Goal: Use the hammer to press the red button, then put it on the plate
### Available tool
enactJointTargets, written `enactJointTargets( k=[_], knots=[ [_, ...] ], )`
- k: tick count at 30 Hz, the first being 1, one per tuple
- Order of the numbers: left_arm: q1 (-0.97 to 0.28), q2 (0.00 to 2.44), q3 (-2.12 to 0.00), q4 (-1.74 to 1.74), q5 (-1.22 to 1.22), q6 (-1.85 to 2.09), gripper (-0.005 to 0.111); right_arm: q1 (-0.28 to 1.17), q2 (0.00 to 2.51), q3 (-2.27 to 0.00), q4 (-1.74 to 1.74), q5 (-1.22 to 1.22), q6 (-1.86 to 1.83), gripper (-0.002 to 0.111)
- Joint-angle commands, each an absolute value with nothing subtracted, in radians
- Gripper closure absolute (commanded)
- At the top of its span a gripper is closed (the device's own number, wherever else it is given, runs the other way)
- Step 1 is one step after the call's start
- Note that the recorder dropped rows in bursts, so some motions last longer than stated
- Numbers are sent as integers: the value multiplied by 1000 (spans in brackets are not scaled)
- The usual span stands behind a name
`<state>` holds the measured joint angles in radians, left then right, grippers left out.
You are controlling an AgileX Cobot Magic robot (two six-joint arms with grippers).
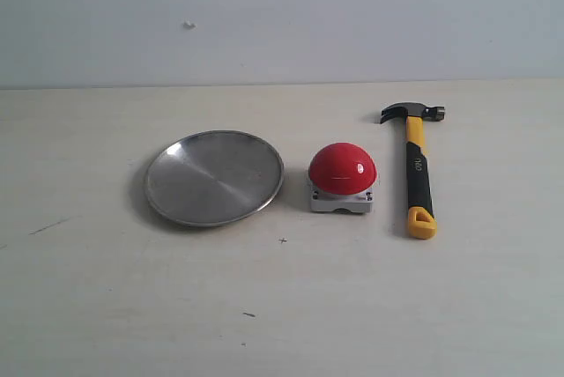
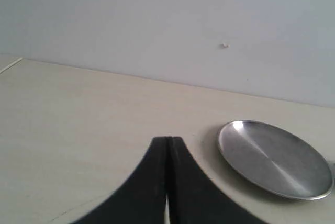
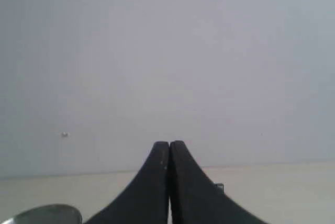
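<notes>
The hammer (image 1: 418,166) lies flat on the table at the right, dark head toward the wall, yellow looped end toward the front. To its left sits the red button (image 1: 342,168) on its grey base. Further left lies the round silver plate (image 1: 214,176). Neither arm shows in the exterior view. In the left wrist view my left gripper (image 2: 168,139) is shut and empty, with the plate (image 2: 275,159) off to one side. My right gripper (image 3: 169,143) is shut and empty too, facing the wall; a sliver of the plate (image 3: 47,214) and a small grey corner (image 3: 220,186) peek past its fingers.
A pale wall (image 1: 282,16) stands behind the light wooden table (image 1: 282,306). A small mark on the wall (image 1: 189,25) sits above the plate. A few dark specks dot the tabletop near the front.
</notes>
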<state>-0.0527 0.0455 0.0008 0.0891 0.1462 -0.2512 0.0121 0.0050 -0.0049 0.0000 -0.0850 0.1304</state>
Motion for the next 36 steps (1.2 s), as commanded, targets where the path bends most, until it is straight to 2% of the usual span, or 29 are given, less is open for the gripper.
enactJointTargets(
  k=[1, 8, 11, 16, 24, 26, 33, 36],
  knots=[
    [-60, 43, 0, 89, 134, -259, 107, 6, 0, 0, 0, -246, 145, 108],
    [-60, 43, 0, 89, 134, -259, 107, 6, 0, 0, 0, -559, 452, 108],
    [-60, 43, 0, 89, 134, -259, 107, 6, 0, 0, 13, -663, 435, 108],
    [-60, 43, 0, 89, 134, -259, 107, 6, 0, 0, 121, -666, 469, 108],
    [-60, 43, 0, 89, 134, -259, 107, 6, 130, -62, 288, -670, 244, 108],
    [-60, 43, 0, 89, 134, -259, 107, 6, 183, -134, 316, -578, 203, 108],
    [-60, 43, 0, 89, 134, -259, 107, 6, 524, -499, 425, -39, -272, 108],
    [-60, 43, 0, 89, 134, -259, 107, 4, 670, -635, 431, 164, -307, 108]
  ],
)
